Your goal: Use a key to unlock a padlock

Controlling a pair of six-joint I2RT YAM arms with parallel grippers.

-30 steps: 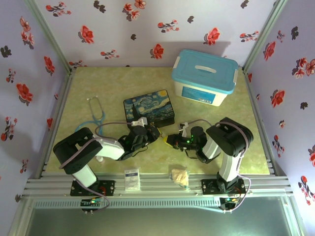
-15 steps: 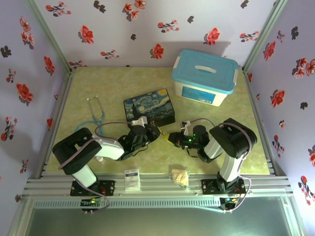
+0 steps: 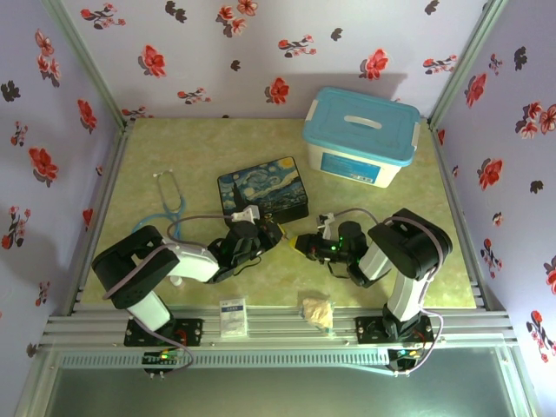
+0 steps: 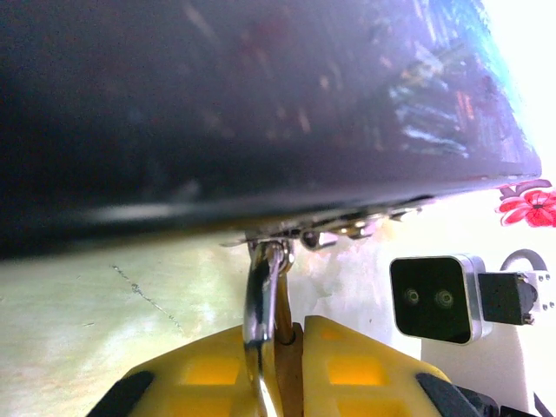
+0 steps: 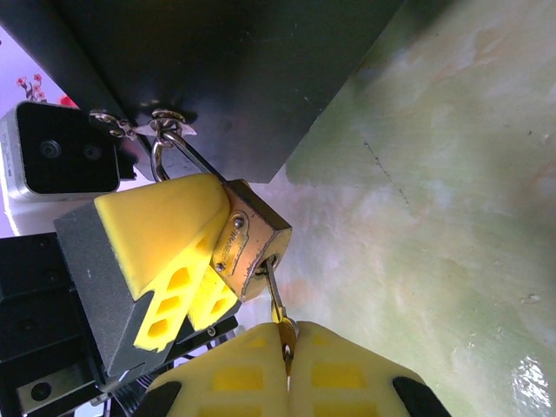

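Closest to me in the right wrist view, my right hand [image 5: 287,365] is pressed together on the bow of the key [image 5: 276,304], with only the thin blade showing above the yellow pads. The blade runs straight up into the bottom face of the padlock [image 5: 252,239]. It looks seated in the keyway, though I cannot tell how deep.

Just beyond, my left hand [image 4: 291,352] is clamped on the brass body, one pad on each flat side. From there the shackle [image 5: 178,156] rises and hooks through the hasp [image 5: 165,122] on the front edge of the box [image 5: 226,69], which sits on the desk [image 5: 452,174]. So the lock hangs off the box, tilted, braced between my two hands.

I judge the step in hand to be the turn. To do it well, I want the right wrist to roll about the blade's own line, with no sideways drift. A key this thin will likely bend or slip out of the pads if I lever it. First I would nudge it inward to be sure it is home.

The left hand must resist the twist, so I hold that grip firm and do not drag the lock away from the hasp, since a strained shackle may bind. If the key resists, I ease off and realign rather than force it.
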